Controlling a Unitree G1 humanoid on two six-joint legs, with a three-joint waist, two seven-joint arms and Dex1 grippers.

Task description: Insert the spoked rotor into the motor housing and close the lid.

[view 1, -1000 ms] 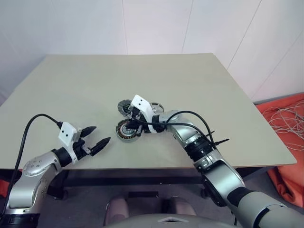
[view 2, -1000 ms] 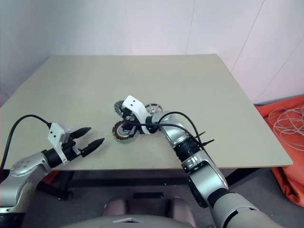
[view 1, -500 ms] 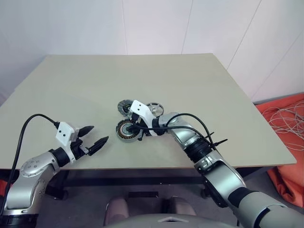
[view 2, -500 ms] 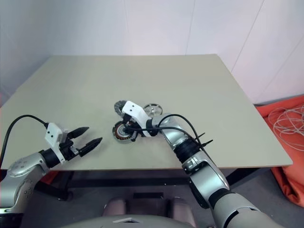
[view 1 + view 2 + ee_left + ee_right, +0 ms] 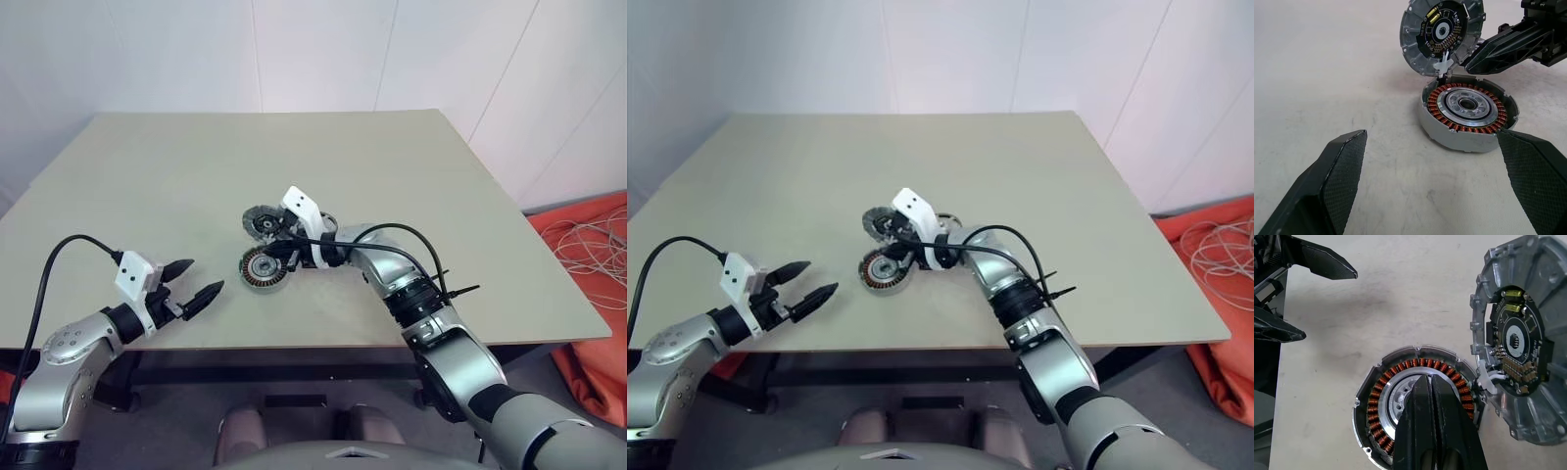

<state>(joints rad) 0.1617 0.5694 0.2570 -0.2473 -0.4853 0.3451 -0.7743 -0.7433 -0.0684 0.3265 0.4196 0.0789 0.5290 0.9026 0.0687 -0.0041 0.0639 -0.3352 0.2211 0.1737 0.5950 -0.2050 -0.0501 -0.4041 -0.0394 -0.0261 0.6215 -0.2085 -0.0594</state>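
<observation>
Right wrist view is showing the right gripper (image 5: 1430,382) with its two black fingers pressed together, empty, and hanging just above the silver centre of the motor housing (image 5: 1386,401), which is lying open on the beige table (image 5: 392,166) with its ring of copper windings facing up. Whether the fingertips are touching that centre cannot be told. The lid (image 5: 1520,352) is standing tilted up beside the housing, attached at the housing's rim by a small white piece, and it is showing its inner face with a dark round circuit board and small yellow and copper parts. Seen from the head camera, the housing (image 5: 262,266) is sitting near the middle of the table, towards the front edge, with the lid (image 5: 263,223) just behind it, and the right arm is reaching across from the right side so that its gripper is pointing leftward over the pair. A silvery round part (image 5: 947,223) is peeking out behind the right wrist, mostly hidden, so whether it is the spoked rotor cannot be told. The left gripper (image 5: 196,284) is hovering near the table's front left edge, well apart from the housing, with its fingers (image 5: 1339,176) spread wide and holding nothing, pointing towards the housing.
</observation>
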